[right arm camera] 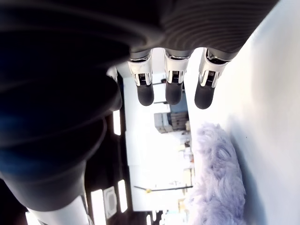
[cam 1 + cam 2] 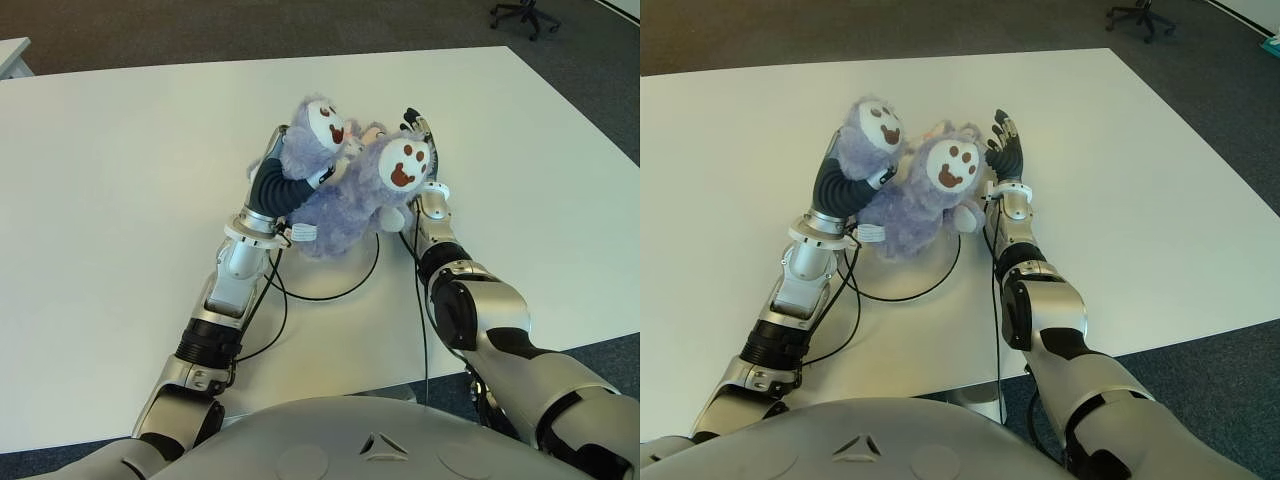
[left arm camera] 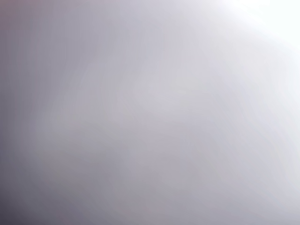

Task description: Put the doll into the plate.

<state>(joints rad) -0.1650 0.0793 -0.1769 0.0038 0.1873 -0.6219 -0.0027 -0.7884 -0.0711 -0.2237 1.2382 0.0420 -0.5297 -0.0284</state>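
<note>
The purple plush doll [image 2: 340, 205] lies at the middle of the white table [image 2: 120, 200], its two paw-print feet raised toward me. My left hand [image 2: 275, 160] is pressed into the doll's left side, its fingers buried in the fur around one leg. Fur fills the whole left wrist view. My right hand [image 2: 1005, 145] stands just right of the doll's other foot, fingers [image 1: 173, 93] straight and spread, holding nothing; the doll's fur [image 1: 218, 173] shows beside it. No plate is in view.
Black cables [image 2: 340, 290] loop on the table under and in front of the doll, between my forearms. An office chair [image 2: 525, 15] stands on the dark floor beyond the table's far right corner.
</note>
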